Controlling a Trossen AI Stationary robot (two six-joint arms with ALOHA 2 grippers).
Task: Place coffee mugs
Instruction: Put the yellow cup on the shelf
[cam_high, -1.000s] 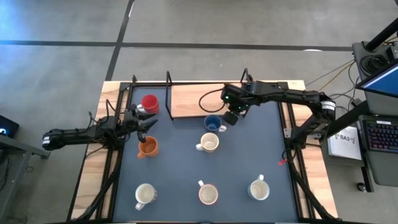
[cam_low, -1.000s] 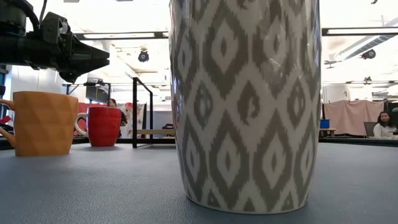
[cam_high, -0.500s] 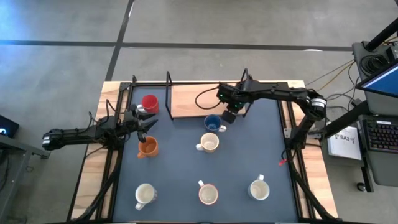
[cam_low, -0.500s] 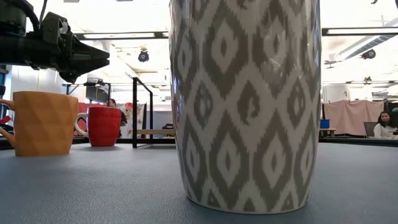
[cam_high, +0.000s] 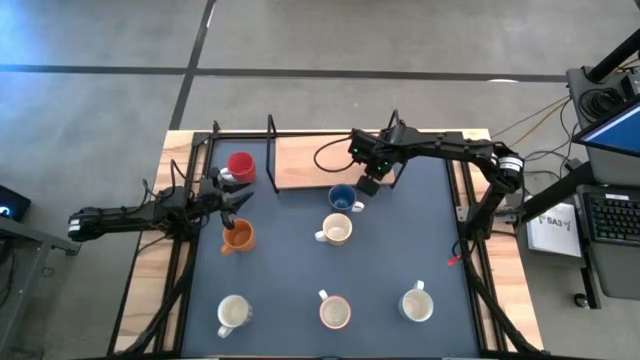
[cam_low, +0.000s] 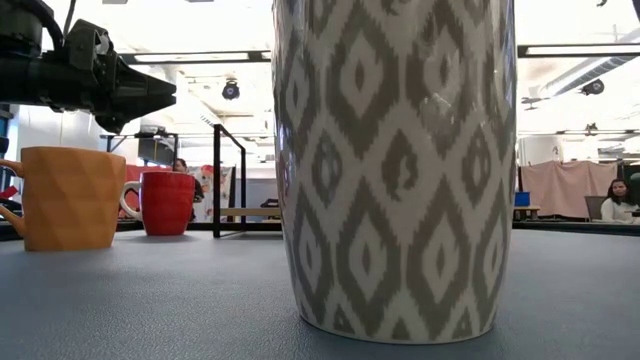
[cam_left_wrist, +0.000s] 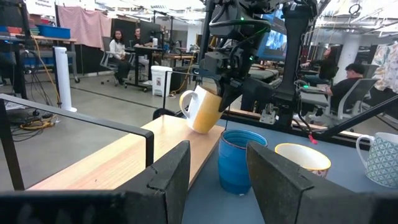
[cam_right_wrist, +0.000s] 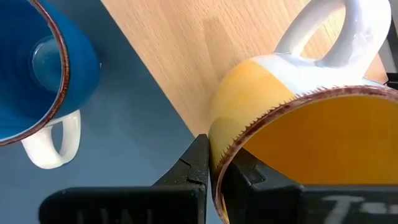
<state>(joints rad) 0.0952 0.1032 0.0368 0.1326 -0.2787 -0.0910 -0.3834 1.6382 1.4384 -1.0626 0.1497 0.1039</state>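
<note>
counting from the high view: 7 mugs stand on the dark mat (cam_high: 400, 240), 7 visible in all. 1 red mug (cam_high: 240, 165) sits at the far left corner; 1 orange mug (cam_high: 237, 236) stands nearer, on the same side. 1 blue mug (cam_high: 342, 198) stands near the mat's far edge, with 1 cream mug (cam_high: 336, 230) just beside it toward the near side. 3 more pale mugs line the near edge: 1 at left (cam_high: 232, 313), 1 in the middle (cam_high: 334, 312), 1 at right (cam_high: 416, 304).

right gripper (cam_high: 368, 186) hovers at the edge of the wooden board (cam_high: 300, 160), just beside the blue mug, its fingers clamped on the rim of 1 yellow-and-white mug (cam_left_wrist: 200, 109), held tilted, its base touching the board. in the high view that mug is likely hidden under the arm.

left gripper (cam_high: 240, 200) hangs between the red mug and the orange mug, touching neither; fingers apart, nothing between them.

1 patterned grey-and-white mug (cam_low: 395, 165) fills the low view.
</note>
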